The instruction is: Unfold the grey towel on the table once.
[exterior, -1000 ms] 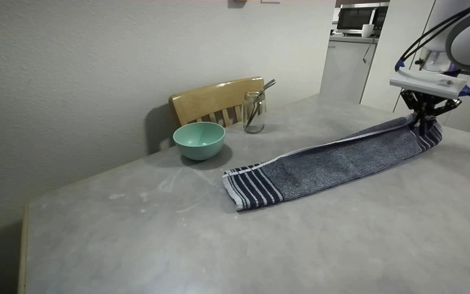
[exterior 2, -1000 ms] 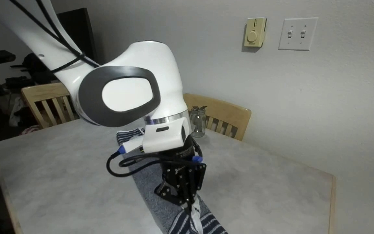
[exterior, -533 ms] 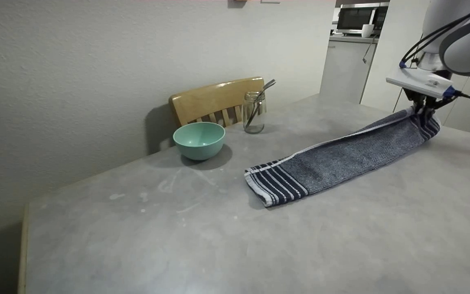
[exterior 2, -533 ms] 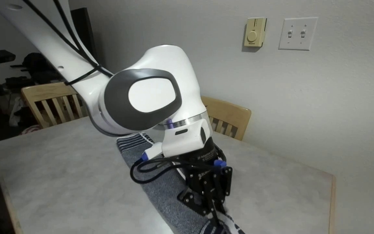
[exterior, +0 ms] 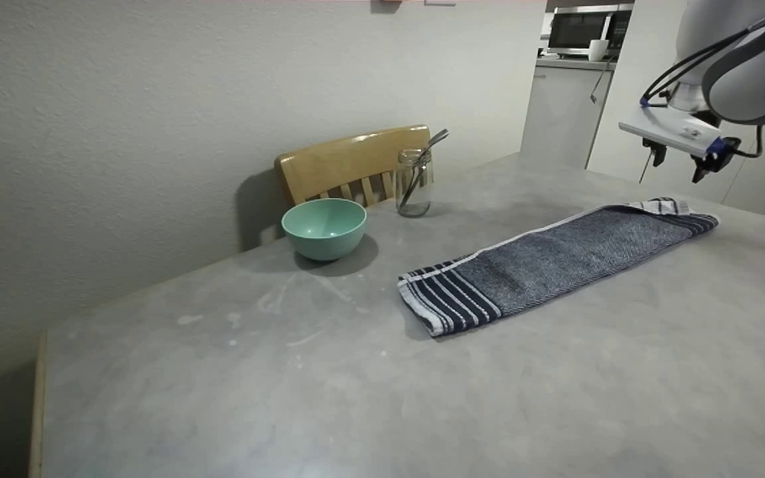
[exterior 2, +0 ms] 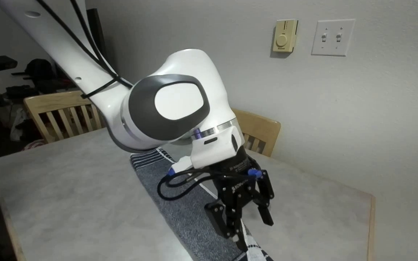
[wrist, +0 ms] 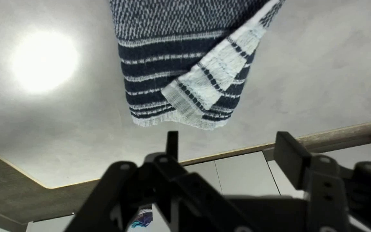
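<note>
- The grey towel (exterior: pixel 555 265) lies on the table (exterior: pixel 223 398), doubled lengthwise: one striped end near the edge facing the white cabinets (exterior: pixel 565 119), the other well in from that edge.
- At the cabinet-side end, one corner is folded over, pale underside up; the towel as a whole does not look unfolded yet.
- The gripper (wrist: pixel 229 141) is spread wide with nothing between its fingers, above that end and apart from the cloth.
- Terry like this should be light, limp and grippy, hard to damage; a firm pinch ought to be safe. On so smooth a top, though, the whole towel may skid instead of opening.
- The folded-over corner looks the best hold: a loose lip of one layer. Catching both layers would probably just drag everything.
- The fold seems to run along the long side away from the wall (exterior: pixel 157 133), so the wall-side hem probably wants swinging over it.
- Near the wall-side edge stands a teal bowl (exterior: pixel 324 229); nothing shows inside.
- Along that edge, closer to the cabinet-side corner, a glass jar (exterior: pixel 422 196) holds leaning metal utensils (exterior: pixel 439 137), their kind unclear.
</note>
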